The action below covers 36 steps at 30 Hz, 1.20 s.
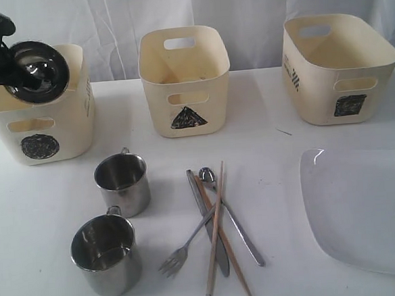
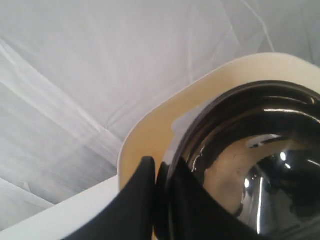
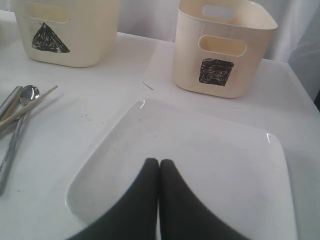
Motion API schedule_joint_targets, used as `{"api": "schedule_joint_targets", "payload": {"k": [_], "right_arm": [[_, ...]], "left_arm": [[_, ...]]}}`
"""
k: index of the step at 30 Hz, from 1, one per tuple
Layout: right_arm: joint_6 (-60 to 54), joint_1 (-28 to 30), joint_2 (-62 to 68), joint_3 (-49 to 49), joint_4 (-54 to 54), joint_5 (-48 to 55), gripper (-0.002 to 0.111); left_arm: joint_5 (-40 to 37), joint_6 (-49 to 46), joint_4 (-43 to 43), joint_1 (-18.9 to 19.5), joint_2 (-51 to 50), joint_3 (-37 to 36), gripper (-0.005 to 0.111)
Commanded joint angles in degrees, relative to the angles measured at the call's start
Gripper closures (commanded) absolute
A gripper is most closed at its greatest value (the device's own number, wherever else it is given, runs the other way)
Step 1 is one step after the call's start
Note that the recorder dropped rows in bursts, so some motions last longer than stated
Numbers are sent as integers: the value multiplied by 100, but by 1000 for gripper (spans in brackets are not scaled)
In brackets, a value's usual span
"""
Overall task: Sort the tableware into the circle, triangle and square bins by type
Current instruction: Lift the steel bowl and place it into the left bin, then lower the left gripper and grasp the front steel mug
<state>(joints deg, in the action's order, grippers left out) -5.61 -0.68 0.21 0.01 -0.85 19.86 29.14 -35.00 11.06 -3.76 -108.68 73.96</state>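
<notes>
The steel bowl [image 1: 37, 71], round and mirror-bright, hangs tilted over the open top of the circle bin [image 1: 64, 130], at ten o'clock on the white table [image 1: 265, 150]. The left gripper [image 2: 159, 197] is clamped on its rim. The smooth cream triangle bin [image 1: 186, 88] stands at twelve and the square bin [image 1: 335, 77] at two, with bare gaps between them. The right gripper [image 3: 159, 172], fingers pressed together and empty, hovers over the glossy squarish plate [image 3: 215, 165] at four.
</notes>
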Motion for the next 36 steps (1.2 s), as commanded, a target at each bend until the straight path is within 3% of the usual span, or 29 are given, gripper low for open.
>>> {"api": "schedule_joint_targets", "payload": {"k": [1,7,13,16,19,21,24,27,32,36], "right_arm": [[7,-40,-21,-1,45,-17,108],[7,-40,-21,-1,45,-17,108],[7,-40,-21,-1,45,-17,108],[7,-40,-21,-1,45,-17,108],[7,-40,-21,-1,45,-17,108],[7,-40,-21,-1,45,-17,108],[7,-40,-21,-1,45,-17,108],[7,-40,-21,-1,45,-17,108],[7,-40,-21,-1,45,-17,108],[7,-40,-21,-1,45,-17,108]], "left_arm": [[-401,-597,173,28,29,42,107],[-1259,-703,173,28,29,42,107],[-1376,-703,173,28,29,42,104],[-1376,-703,173,28,39,42,89],[-1288,-703,173,28,144,42,60],[-1138,-859,173,28,348,42,53],[-1065,-858,203,28,1033,42,52],[-2455,-381,1057,28,2042,42,52],[-7507,841,1773,-37,2491,-74,56],[-8591,828,2265,-37,2337,-738,58]]}}
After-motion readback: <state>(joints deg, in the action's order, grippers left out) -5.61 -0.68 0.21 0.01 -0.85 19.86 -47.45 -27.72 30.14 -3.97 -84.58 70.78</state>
